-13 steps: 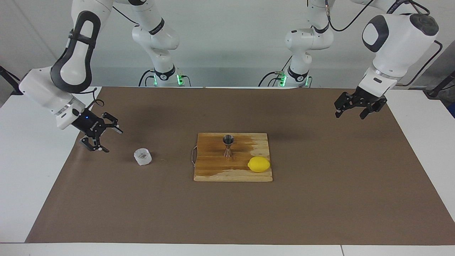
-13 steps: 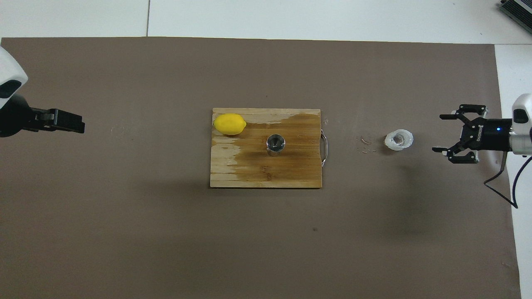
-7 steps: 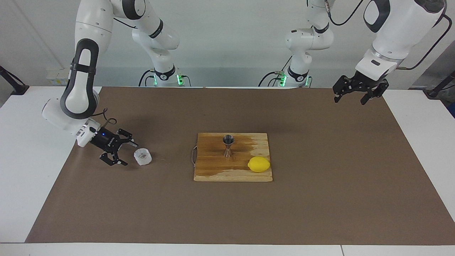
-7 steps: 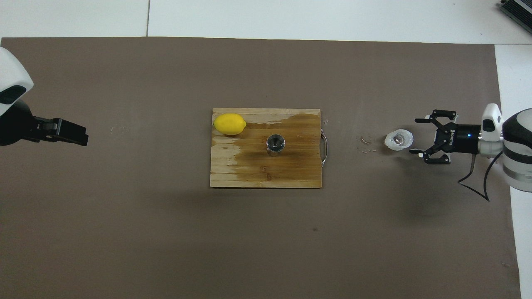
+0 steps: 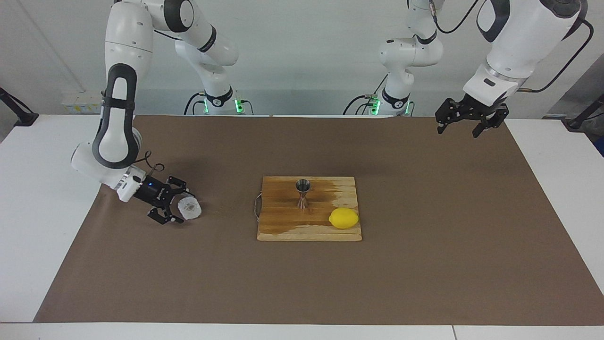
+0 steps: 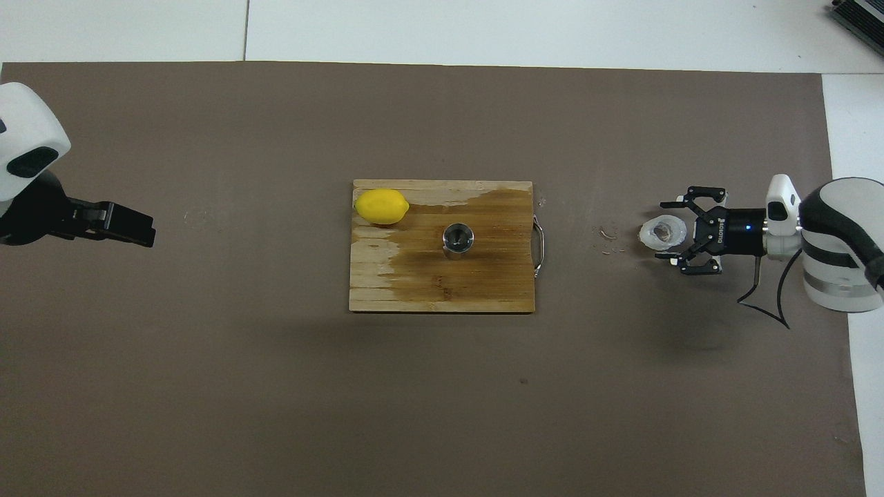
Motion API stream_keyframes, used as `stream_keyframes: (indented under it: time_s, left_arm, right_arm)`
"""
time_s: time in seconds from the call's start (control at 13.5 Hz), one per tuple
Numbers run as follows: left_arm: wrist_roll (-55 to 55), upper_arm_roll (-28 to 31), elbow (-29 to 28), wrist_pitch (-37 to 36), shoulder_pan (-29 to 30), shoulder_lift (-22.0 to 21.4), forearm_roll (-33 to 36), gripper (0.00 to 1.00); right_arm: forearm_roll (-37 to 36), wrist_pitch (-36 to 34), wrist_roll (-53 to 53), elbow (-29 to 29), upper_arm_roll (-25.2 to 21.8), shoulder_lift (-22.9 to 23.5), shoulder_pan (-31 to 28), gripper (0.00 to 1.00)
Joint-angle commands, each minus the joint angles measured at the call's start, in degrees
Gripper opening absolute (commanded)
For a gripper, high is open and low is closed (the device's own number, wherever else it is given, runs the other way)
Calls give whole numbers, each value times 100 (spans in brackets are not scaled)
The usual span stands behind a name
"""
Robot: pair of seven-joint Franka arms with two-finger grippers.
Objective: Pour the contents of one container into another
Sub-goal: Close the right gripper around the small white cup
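From across the table you see the right gripper [image 5: 181, 207] low over the brown mat, its fingers spread wide on either side of the faceted, cloudy plastic cup [image 5: 189, 208], not clamped. The shiny hourglass jigger [image 5: 302, 193] stands upright on the wet wooden board [image 5: 283, 226] near a lemon [image 5: 343, 218]. The left gripper [image 5: 457, 127] hangs open, waiting.

From overhead, your right gripper [image 6: 667, 230] straddles the cup [image 6: 661, 232]; the jigger [image 6: 458, 239] shows a round steel mouth.
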Motion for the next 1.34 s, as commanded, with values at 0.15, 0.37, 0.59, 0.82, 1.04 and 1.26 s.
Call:
stream_keyframes:
  time_s: [0.15, 0.37, 0.59, 0.82, 1.04, 1.26]
  left_arm:
    - [-8, 22, -1, -83, 16, -75, 115, 100]
    - [-8, 22, -1, -83, 16, -75, 106, 100]
    - [-8, 22, -1, -83, 16, -75, 115, 100]
    - [-8, 31, -1, -83, 16, -66, 115, 100]
    - [-8, 22, -1, -83, 16, -75, 115, 100]
    - [-8, 31, -1, -83, 16, -75, 106, 100]
  right_arm:
    - [-369, 236, -109, 33, 6, 40, 57, 32]
    - [-370, 211, -83, 51, 6, 40, 48, 21]
    - [-414, 210, 407, 121, 50, -82, 170, 22]
    - [-1175, 359, 1512, 209, 41, -450, 652, 21]
    - [-2213, 395, 3112, 428, 41, -794, 1224, 21]
    - [-2452, 430, 3791, 551, 15, -900, 1716, 21]
